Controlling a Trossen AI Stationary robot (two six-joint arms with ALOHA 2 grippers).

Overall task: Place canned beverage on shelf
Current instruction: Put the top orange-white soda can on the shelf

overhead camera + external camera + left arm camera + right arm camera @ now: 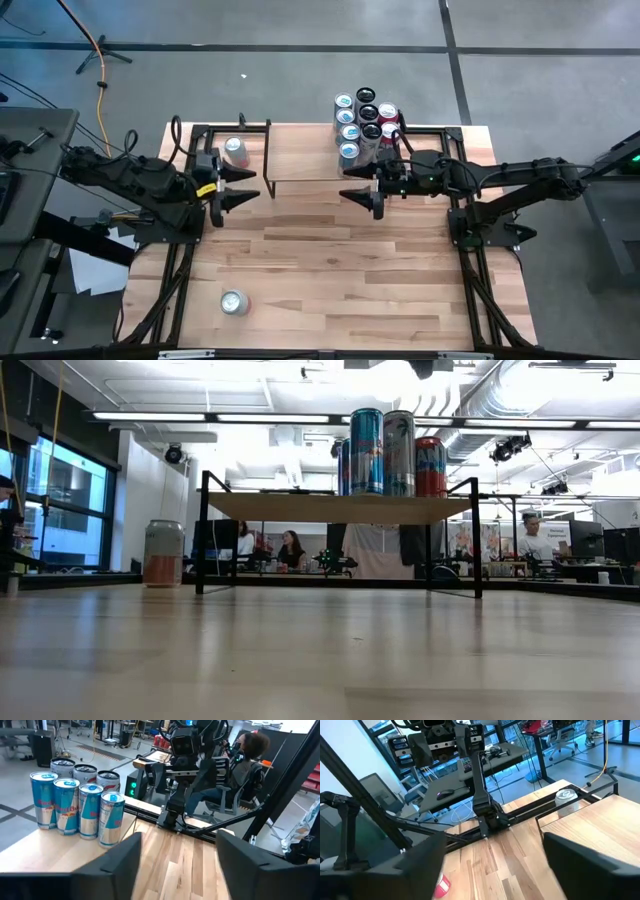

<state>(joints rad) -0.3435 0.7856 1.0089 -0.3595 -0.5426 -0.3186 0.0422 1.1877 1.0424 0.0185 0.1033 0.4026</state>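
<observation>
The shelf stands at the table's far middle, a light plank on black legs. Several canned beverages stand upright in a cluster on its right end. One more can stands on the table just left of the shelf, and another stands near the front left. My left gripper hovers open by the shelf's near left corner. My right gripper hovers open at the shelf's near edge, below the cluster. Neither holds anything.
Black frame rails run along the table's left and right sides. Bare wood lies between the shelf and the near edge. People sit at desks in the room beyond the table.
</observation>
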